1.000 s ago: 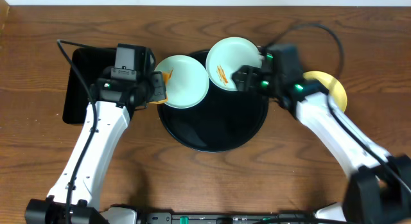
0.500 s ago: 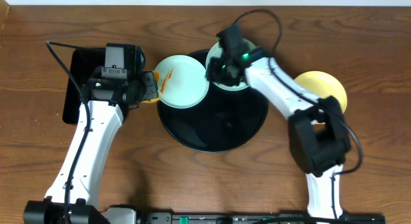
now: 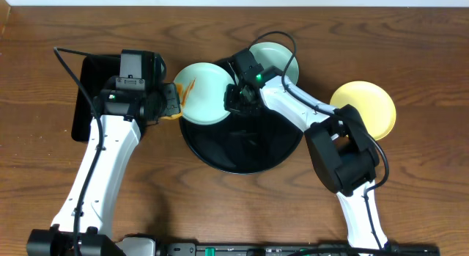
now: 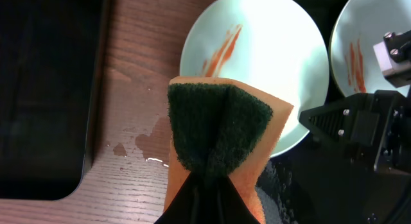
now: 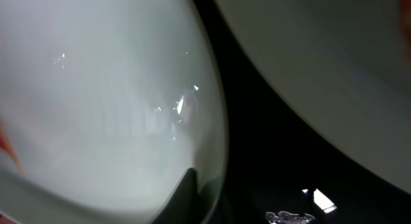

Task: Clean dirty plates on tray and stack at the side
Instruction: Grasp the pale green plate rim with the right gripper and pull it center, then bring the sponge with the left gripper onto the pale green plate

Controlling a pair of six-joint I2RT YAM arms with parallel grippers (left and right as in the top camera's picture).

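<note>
– State of left pincer (image 3: 174, 102)?
– Clamped on sponge (image 4: 218, 131), beside streaked mint plate (image 3: 201, 93) lying over tray (image 3: 242, 150) left rim.
– And right pincer (image 3: 236, 98)?
– At that plate's right edge; closing on the rim. Second mint plate (image 3: 284, 56) at far rim, yellow plate (image 3: 364, 108) on table (image 3: 220, 212).

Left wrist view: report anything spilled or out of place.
Small puddles and droplets lie on the bare wooden table, between the rectangular black tray and the sponge. The streaked mint plate overhangs the round tray, partly over the wood. Nothing looks broken.
</note>
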